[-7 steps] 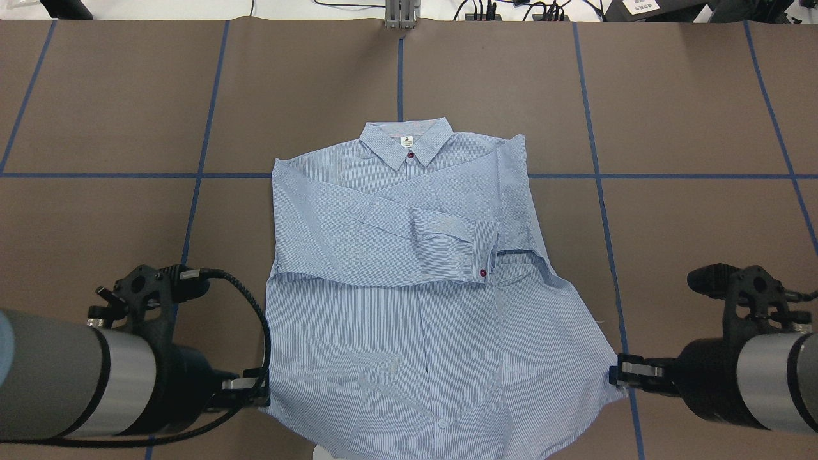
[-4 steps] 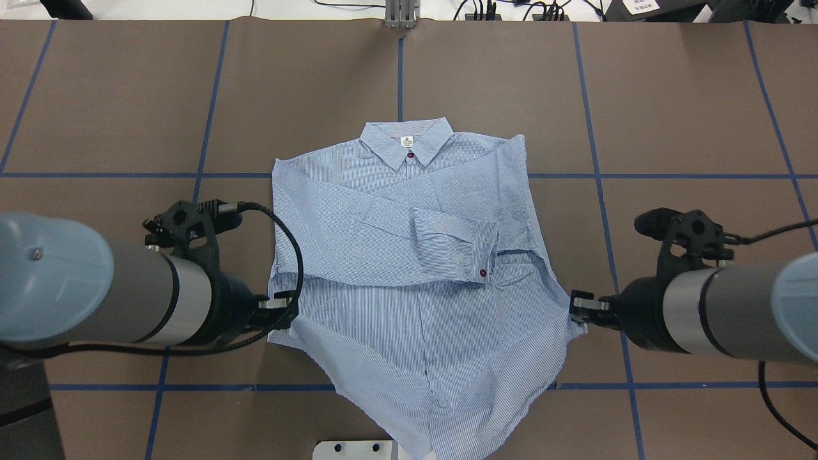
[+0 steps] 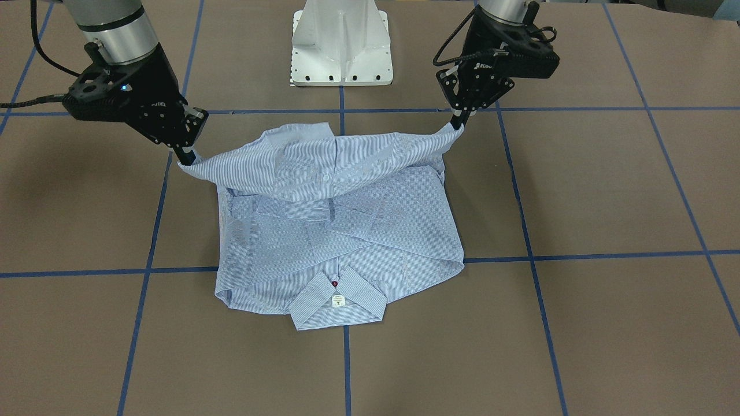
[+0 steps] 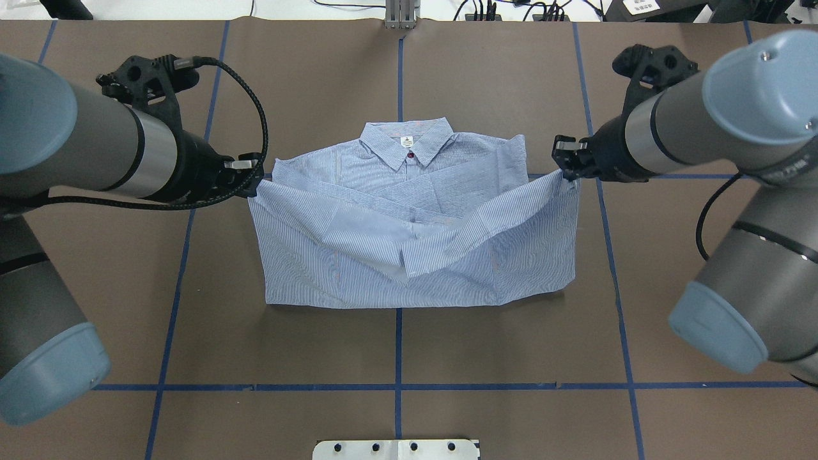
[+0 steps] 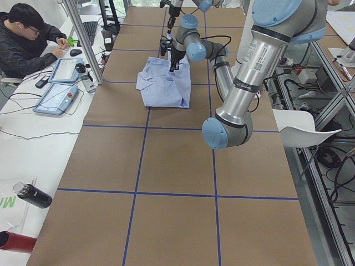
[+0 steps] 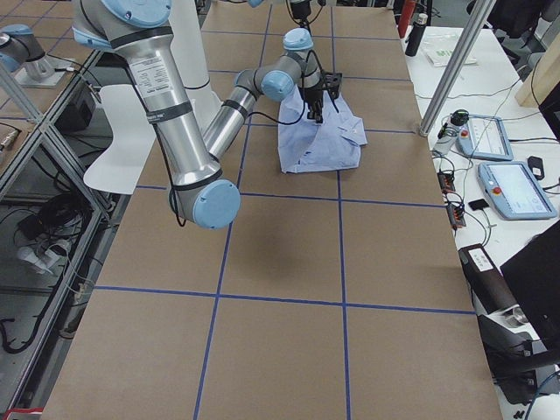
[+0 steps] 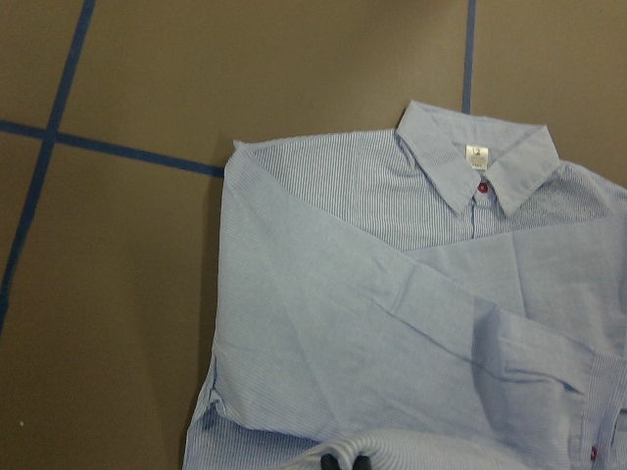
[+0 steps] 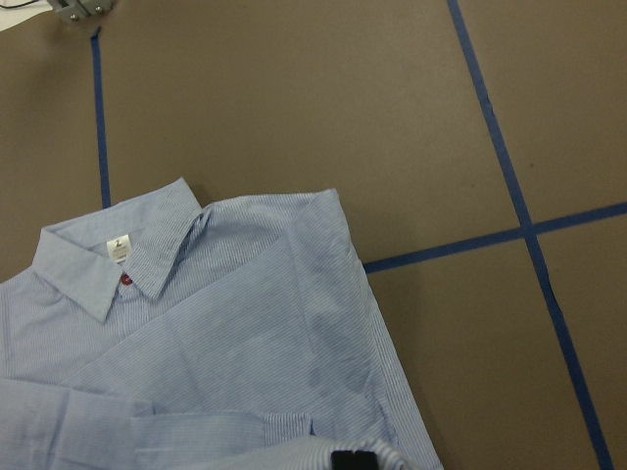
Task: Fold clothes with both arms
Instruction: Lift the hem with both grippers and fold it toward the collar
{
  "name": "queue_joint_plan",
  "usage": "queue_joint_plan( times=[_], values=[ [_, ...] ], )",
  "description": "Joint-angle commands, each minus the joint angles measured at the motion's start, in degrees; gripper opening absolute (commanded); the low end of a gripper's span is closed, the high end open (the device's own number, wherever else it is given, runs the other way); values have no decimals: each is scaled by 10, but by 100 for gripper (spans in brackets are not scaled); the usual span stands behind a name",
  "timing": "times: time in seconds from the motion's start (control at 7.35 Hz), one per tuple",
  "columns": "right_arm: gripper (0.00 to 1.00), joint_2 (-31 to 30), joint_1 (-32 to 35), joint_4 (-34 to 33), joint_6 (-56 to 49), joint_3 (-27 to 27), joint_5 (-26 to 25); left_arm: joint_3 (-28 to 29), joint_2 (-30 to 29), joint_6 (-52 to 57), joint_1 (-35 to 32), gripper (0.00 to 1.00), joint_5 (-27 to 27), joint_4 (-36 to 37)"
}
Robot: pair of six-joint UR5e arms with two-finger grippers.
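Left claw (image 4: 254, 180) and right claw (image 4: 567, 171) hover wide apart, both pinched closed.
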Motion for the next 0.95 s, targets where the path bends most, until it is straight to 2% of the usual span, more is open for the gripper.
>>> queue_joint_plan(
  times=[0.0,0.27,0.54,0.82],
  values=[
    [0,38,16,3,-23,-61,2,68,-7,20,-18,0,2,-44],
    [0,75,14,3,-24,-128,0,148,-24,22,-21,0,25,-102],
    [0,75,12,75,-39,-200,-14,235,-47,36,-20,0,47,-155],
    [0,78,11,140,-41,-268,-14,285,-50,73,-20,0,47,-189]
  ],
)
